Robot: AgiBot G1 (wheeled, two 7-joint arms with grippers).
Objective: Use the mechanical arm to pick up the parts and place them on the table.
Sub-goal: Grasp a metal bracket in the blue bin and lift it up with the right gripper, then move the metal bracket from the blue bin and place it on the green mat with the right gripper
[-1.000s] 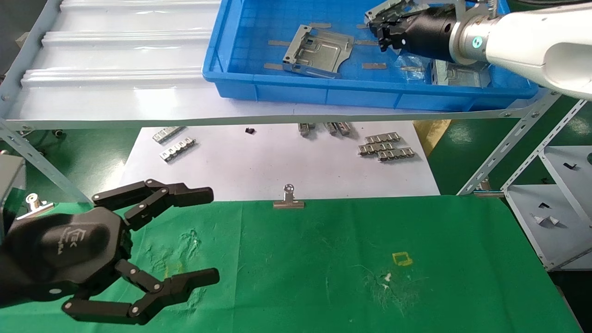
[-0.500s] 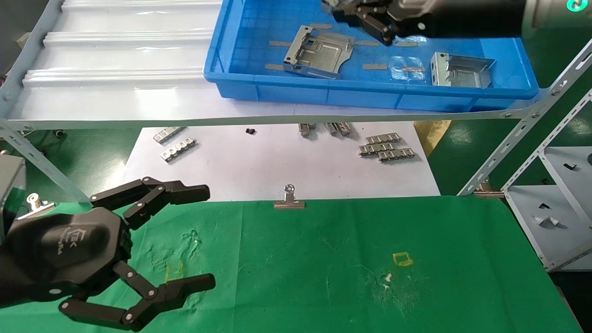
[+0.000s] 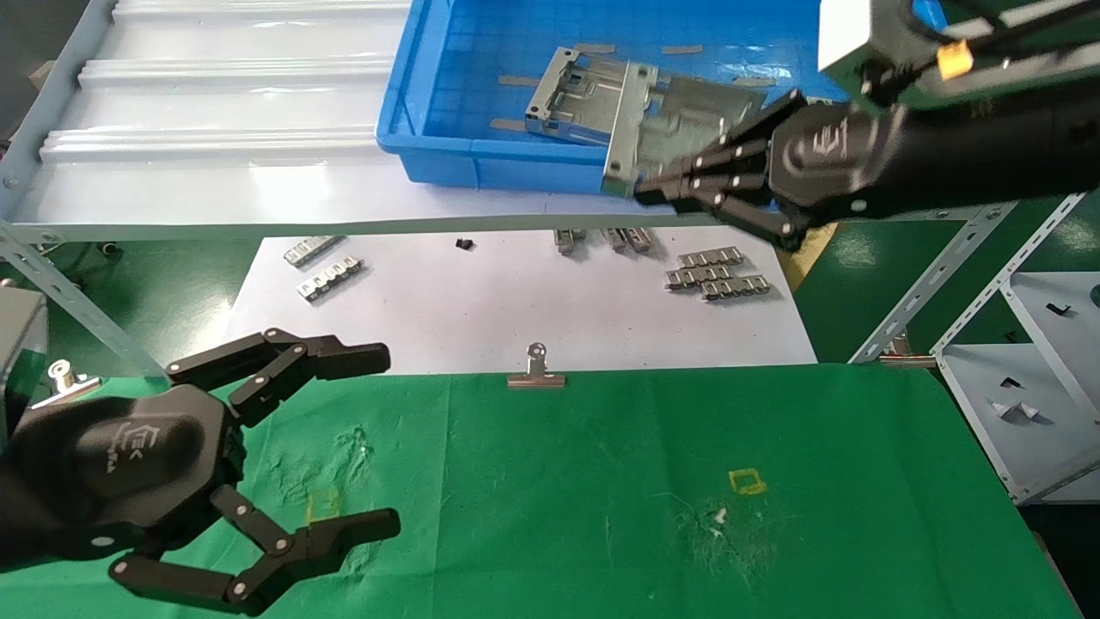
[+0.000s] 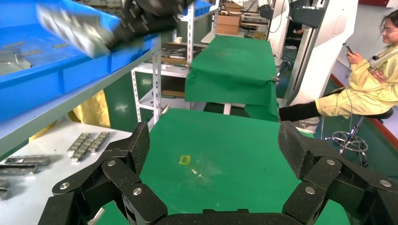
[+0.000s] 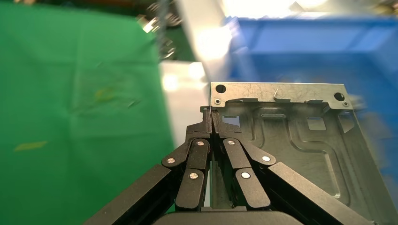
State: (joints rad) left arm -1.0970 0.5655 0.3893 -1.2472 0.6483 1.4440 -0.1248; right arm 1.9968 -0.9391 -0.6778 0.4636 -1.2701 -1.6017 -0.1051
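My right gripper (image 3: pixel 646 186) is shut on the edge of a silvery sheet-metal part (image 3: pixel 683 112) and holds it in the air over the front rim of the blue bin (image 3: pixel 447 159). In the right wrist view the fingertips (image 5: pixel 211 115) pinch the folded edge of that part (image 5: pixel 300 140). A second part (image 3: pixel 584 96) lies in the bin. My left gripper (image 3: pixel 378 440) is open and empty, low over the left of the green table (image 3: pixel 601 481); in its wrist view it (image 4: pixel 216 150) frames bare green cloth. The held part also shows there (image 4: pixel 70 28).
The bin stands on a white ribbed shelf (image 3: pixel 215 129). Below lies a white sheet (image 3: pixel 516 301) with ridged metal strips (image 3: pixel 713 275). A silver binder clip (image 3: pixel 536 371) sits at the table's far edge. A grey metal rack (image 3: pixel 1014 378) stands at the right.
My right gripper has come from the far side of the bin toward its front rim, carrying the part with it. The left gripper has not moved.
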